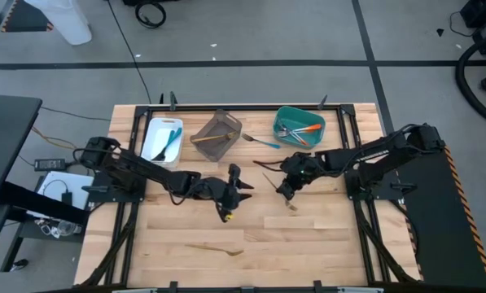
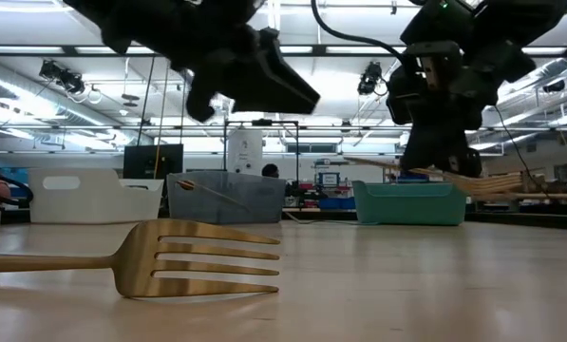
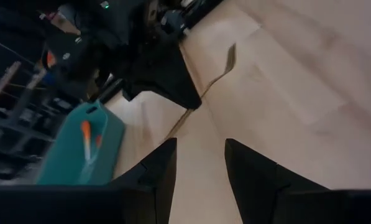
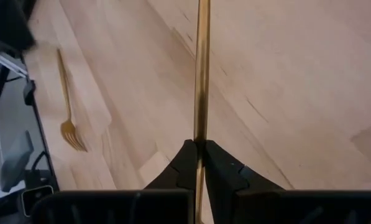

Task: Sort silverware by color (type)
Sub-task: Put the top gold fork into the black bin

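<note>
Fingers of the left gripper [image 1: 230,199] are seen apart and empty at table centre. 1 gold fork [image 1: 216,250] lies flat nearer the front edge, closer to this arm. Beside it, the right gripper [image 1: 285,191] is clamped on another gold utensil [image 4: 201,74], held lengthwise.

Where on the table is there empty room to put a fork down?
The bare wood along the near edge, either side of the gold fork, is free. The back edge is crowded by the white bin, grey-brown bin and teal bin. The middle holds the left gripper and the right gripper, shut on a gold utensil.
</note>
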`<action>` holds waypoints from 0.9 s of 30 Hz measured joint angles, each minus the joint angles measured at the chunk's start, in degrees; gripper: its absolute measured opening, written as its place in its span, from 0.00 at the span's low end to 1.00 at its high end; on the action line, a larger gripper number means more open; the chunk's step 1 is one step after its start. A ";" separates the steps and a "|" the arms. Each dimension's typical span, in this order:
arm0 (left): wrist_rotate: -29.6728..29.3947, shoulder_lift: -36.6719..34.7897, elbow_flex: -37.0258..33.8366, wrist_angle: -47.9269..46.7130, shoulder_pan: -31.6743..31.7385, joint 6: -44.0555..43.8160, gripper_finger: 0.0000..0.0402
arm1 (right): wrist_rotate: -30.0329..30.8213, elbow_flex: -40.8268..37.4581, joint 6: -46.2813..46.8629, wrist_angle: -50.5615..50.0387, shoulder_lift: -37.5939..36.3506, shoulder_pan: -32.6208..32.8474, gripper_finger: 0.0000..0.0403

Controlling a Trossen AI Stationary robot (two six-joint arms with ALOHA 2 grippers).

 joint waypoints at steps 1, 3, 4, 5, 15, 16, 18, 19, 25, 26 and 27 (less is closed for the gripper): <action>-1.07 1.02 0.85 0.02 -0.08 1.02 0.36 | -0.07 0.00 -0.03 0.29 0.00 -0.12 0.06; -2.09 2.50 2.18 -0.22 -0.08 3.02 0.36 | -0.12 0.00 0.03 0.77 0.00 -0.11 0.06; -2.45 3.45 3.11 -0.28 -0.07 3.51 0.36 | -0.13 0.00 0.01 0.96 0.00 -0.11 0.06; -2.63 4.58 4.22 0.31 0.11 3.91 0.36 | -0.15 0.00 -0.01 1.15 0.00 -0.11 0.06; -6.96 9.88 10.27 -3.06 0.99 10.93 0.36 | 0.59 0.00 4.69 4.01 0.00 -0.11 0.07; -6.91 10.44 10.86 -2.19 1.01 12.04 0.36 | 0.77 0.00 5.20 4.36 0.00 -0.11 0.07; -7.09 10.48 10.70 -2.77 1.08 14.31 0.36 | 0.77 -0.02 5.38 5.48 0.00 -0.11 0.08; -6.96 10.68 10.70 -2.52 1.24 15.40 0.36 | 0.84 0.00 5.40 6.31 0.00 -0.11 0.08; -6.59 12.43 10.80 -1.48 2.50 17.28 0.36 | -0.70 0.00 6.78 10.86 0.00 -0.11 0.08; -6.58 12.44 10.68 -1.67 2.76 17.43 0.36 | -0.82 0.00 7.27 10.84 0.00 -0.11 0.08; -6.45 12.60 10.68 -1.20 2.93 17.66 0.36 | -0.94 0.00 7.82 10.83 0.00 -0.11 0.08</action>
